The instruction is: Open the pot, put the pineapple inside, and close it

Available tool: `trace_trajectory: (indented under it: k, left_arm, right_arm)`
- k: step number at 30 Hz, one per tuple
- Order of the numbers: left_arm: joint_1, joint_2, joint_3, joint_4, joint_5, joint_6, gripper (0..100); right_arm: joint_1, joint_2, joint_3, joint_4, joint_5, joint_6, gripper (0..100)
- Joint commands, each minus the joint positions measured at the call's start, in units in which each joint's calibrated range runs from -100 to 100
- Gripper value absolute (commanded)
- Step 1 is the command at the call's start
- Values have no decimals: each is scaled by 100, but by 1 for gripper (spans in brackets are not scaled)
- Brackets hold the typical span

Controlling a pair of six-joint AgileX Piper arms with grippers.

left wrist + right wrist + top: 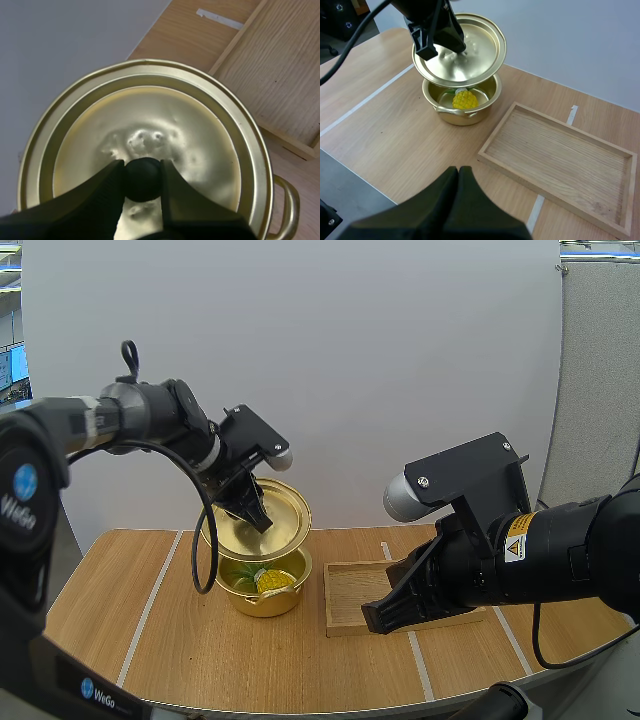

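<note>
left gripper [141,167] pinching knob [142,180], lid [200,135] tilted over pot [262,602] — pineapple [465,100] inside, right gripper [458,175] closed, empty

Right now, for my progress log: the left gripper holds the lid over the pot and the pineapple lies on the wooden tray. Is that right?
Not quite. The pineapple lies inside the pot, not on the wooden tray, as the right wrist view shows. The left gripper does hold the lid over the pot.
</note>
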Motion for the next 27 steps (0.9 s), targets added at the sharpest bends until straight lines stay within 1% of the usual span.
trace_trajectory:
  k: [1,3,6,16,27]
  left_arm:
    - [-20,294,12,-286,-206,167,0]
    - [-20,481,12,-407,-296,229,0]
    - [-20,686,12,-421,-593,272,0]
    - [-13,1091,12,-507,-477,436,0]
    - [-13,1119,12,-530,-379,436,0]
  right_arm:
    - [-23,-56,22,-40,17,-10,0]
    - [-23,-56,22,-40,17,-10,0]
    - [-23,-56,22,-40,17,-10,0]
    - [-23,-56,22,-40,17,-10,0]
    - [-23,-56,22,-40,17,-10,0]
